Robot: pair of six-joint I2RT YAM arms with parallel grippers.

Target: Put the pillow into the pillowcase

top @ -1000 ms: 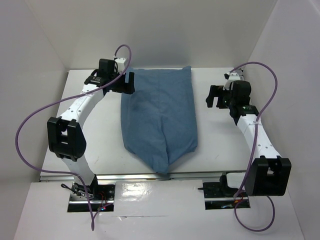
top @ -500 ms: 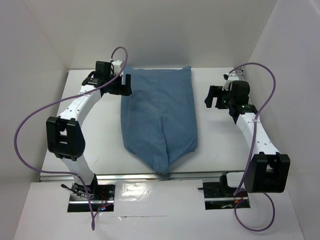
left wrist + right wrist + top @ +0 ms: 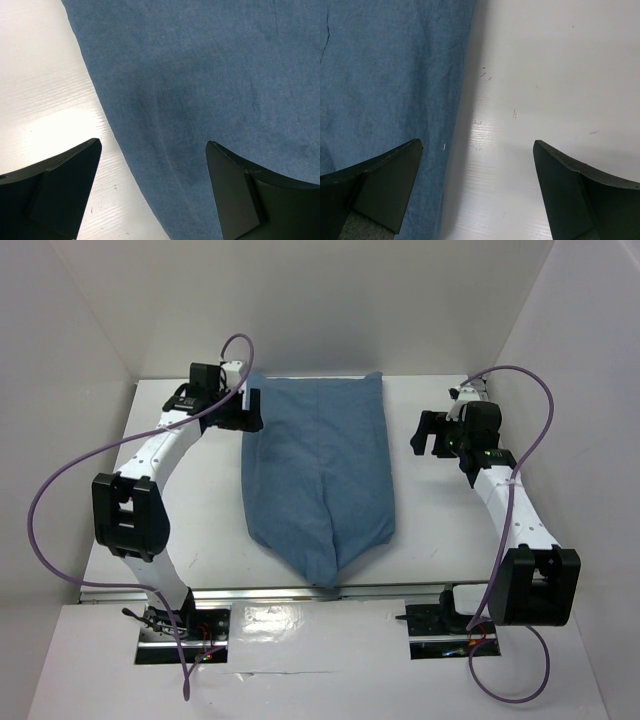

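Top cam: the pillowcase [image 3: 318, 475] is lying lengthwise down the middle of the table [image 3: 430, 530], wide end toward the back wall, narrowing to a blunt point near the arm bases. The pillow isn't showing anywhere. The cloth is looking full & rounded, so prob. it is sitting inside already, but that's a judgement, not smth seen. The left gripper [image 3: 250, 405] is hanging right at the case's far-left edge w/ fingers spread & nothing between them. The right gripper [image 3: 425, 433] is hovering apart from the right edge, over bare table, likewise spread & empty. Left wrist cam: the left gripper [image 3: 152, 145] is looking down w/ jaws released, one finger over white table, the other over blue cloth, the case's edge running diagonally between them. Whether the tips are touching cloth can't be told. Right wrist cam: the right gripper [image 3: 477, 142] is gaping too, the case's edge passing by one finger, most of the gap over bare table. Step in hand, as judged: the task is reading as nearly or fully done. Doing it well means lifting straight up before pulling away so no finger is snagging fabric, then checking the open end (not identifiable here) for a pillow corner sticking out. If one is, pinching only the hem & tugging it over, not dragging the whole bundle.
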